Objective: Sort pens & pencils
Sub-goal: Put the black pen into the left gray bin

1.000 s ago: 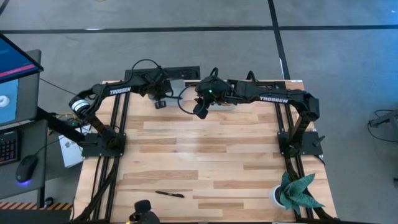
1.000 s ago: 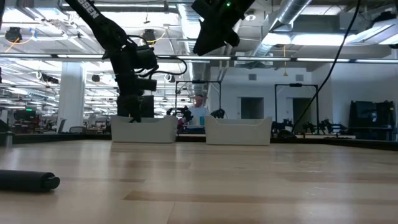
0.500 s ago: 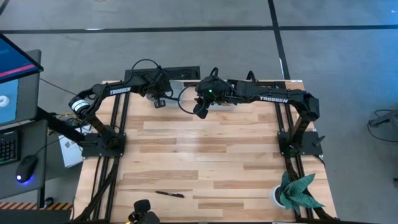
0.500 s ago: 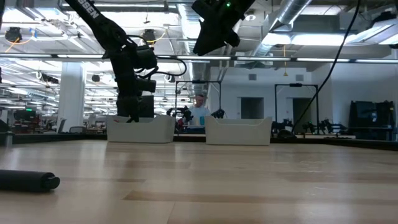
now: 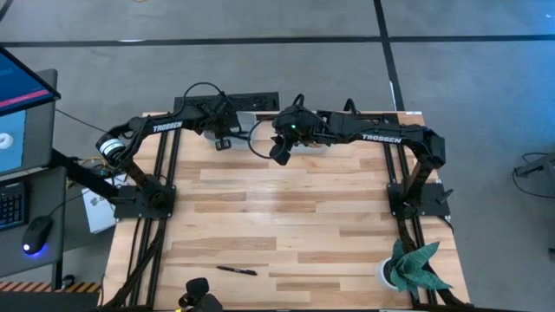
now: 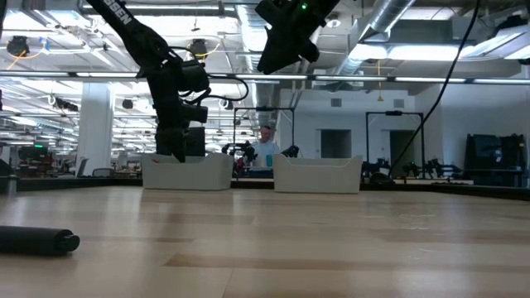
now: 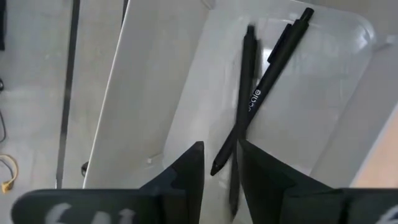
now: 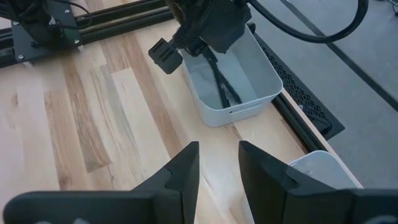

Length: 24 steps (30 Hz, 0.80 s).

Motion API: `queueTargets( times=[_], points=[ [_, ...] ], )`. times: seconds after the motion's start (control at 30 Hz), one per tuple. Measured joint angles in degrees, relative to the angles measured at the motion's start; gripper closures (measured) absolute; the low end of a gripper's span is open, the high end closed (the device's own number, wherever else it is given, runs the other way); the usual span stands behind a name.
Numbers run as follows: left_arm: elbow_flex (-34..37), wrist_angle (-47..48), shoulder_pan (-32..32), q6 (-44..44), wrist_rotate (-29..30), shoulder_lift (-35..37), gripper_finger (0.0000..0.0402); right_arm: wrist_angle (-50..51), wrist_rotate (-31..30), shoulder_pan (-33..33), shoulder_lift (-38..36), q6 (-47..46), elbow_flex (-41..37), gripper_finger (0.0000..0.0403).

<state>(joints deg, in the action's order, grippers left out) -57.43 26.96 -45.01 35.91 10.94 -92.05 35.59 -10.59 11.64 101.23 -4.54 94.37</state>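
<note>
Two black pens (image 7: 249, 106) lie crossed on the floor of a white bin (image 7: 155, 81) at the table's far edge. My left gripper (image 7: 221, 171) is open, pointing down into this bin (image 8: 233, 87), with one pen's tip between its fingers and apart from them. It also shows in the low view (image 6: 175, 153). A third black pen (image 5: 236, 270) lies flat near the table's near edge. My right gripper (image 5: 279, 156) hangs open, high above the table's far middle (image 8: 217, 168). No orange pencil shows.
A second white bin (image 6: 319, 175) stands to the right of the first on the far edge; its contents are hidden. A potted plant (image 5: 412, 269) sits at the near right corner. A dark mount (image 5: 199, 293) is at the near edge. Bare wood (image 5: 286, 208) lies between.
In the low view the left white bin stands slightly farther toward the table's left than a second ago. My left gripper has stayed in it.
</note>
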Motion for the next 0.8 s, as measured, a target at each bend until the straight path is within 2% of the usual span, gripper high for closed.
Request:
queueTargets(
  times=[0.27, 0.53, 0.8],
  points=[
    [-0.77, -0.14, 0.00, -3.00, 0.26, 0.97, 0.0310, 0.05, 0.00, 0.00, 0.00, 0.01, 0.00, 0.0270],
    [-6.09, 5.42, 0.00, -4.23, -0.49, 9.96, 0.0310, 2.17, 0.00, 0.02, 0.00, 0.01, 0.02, 0.0269],
    [-6.84, 9.33, 1.27, -16.38, -13.16, 24.24, 0.0310, 2.29, 0.00, -0.04, 0.00, -0.01, 0.02, 0.0268]
  ],
)
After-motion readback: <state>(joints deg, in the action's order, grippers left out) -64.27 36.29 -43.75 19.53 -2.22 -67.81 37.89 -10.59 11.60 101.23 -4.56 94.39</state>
